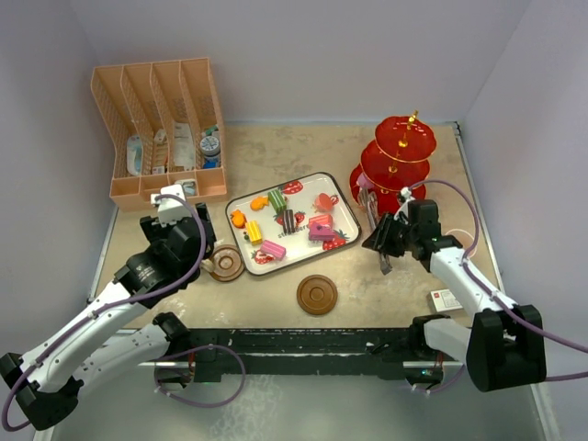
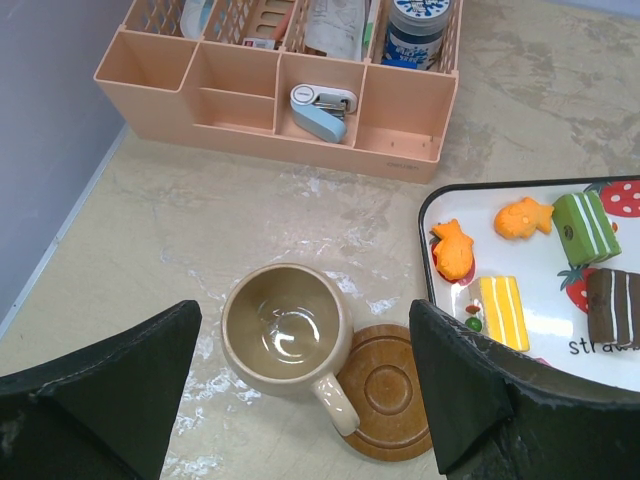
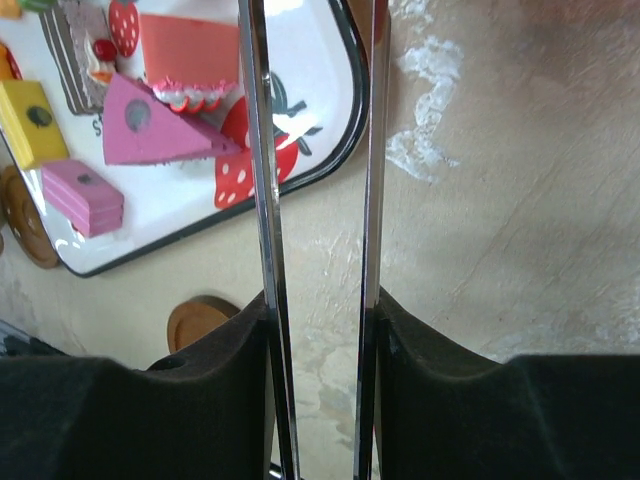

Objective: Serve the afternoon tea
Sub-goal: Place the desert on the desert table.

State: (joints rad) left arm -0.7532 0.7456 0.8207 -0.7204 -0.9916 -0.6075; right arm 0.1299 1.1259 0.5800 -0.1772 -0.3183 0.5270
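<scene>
Left gripper (image 2: 305, 320) hangs over the tan mug (image 2: 285, 330), jaws wide apart, one finger (image 2: 100, 390) on each side of the mug and neither touching it; mug is upright and empty on the table (image 2: 250, 210), just left of a saucer (image 2: 385, 385), its handle reaching over the saucer's rim. Right gripper (image 3: 320, 305) is clamped on metal tongs (image 3: 262, 200), both tong arms pinched between the fingers and pointing out over the table just beside the tray (image 2: 424, 240) corner; tong tips out of the wrist view. Cakes (image 1: 285, 220) mostly lie on the tray, mid table. Second saucer (image 1: 317, 295) sits bare near the front edge, apart from the tray. Red stand (image 1: 397, 156) at back right, close behind the right gripper. Peach rack (image 1: 156, 119) at back left
</scene>
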